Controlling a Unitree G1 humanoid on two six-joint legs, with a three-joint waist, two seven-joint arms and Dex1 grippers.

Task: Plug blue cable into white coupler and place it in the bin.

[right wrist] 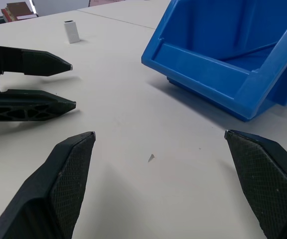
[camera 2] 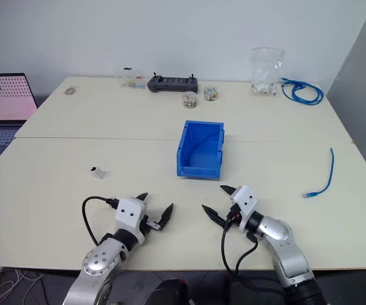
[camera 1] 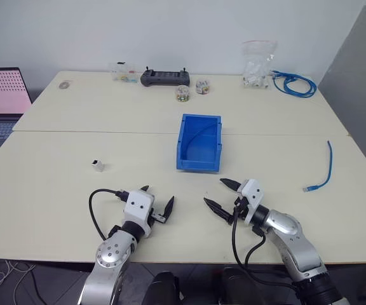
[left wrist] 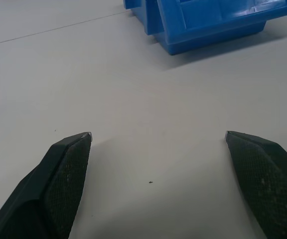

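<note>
Left eye view: two arms hover low over the near edge of a pale tabletop (camera 1: 56, 190), nothing yet in hand.
Left claw (camera 1: 157, 204): spread wide and empty, tips aimed toward the bin.
Right claw (camera 1: 221, 194): likewise spread wide and empty, angled toward its partner.
Blue cable (camera 1: 323, 169): lies loose on the robot's right side of the tabletop, well apart from both claws, one clear plug at its near end.
White coupler (camera 1: 98, 166): stands alone on the robot's left side, nearer the left claw but not touching it.
Bin (camera 1: 199, 163): sits between the two parts, just beyond the claws.
Step in hand: judged to be the first pickup, one part per arm.
Doing it well: grip the cable close behind the plug, and the coupler by its sides with the socket unobstructed.
</note>
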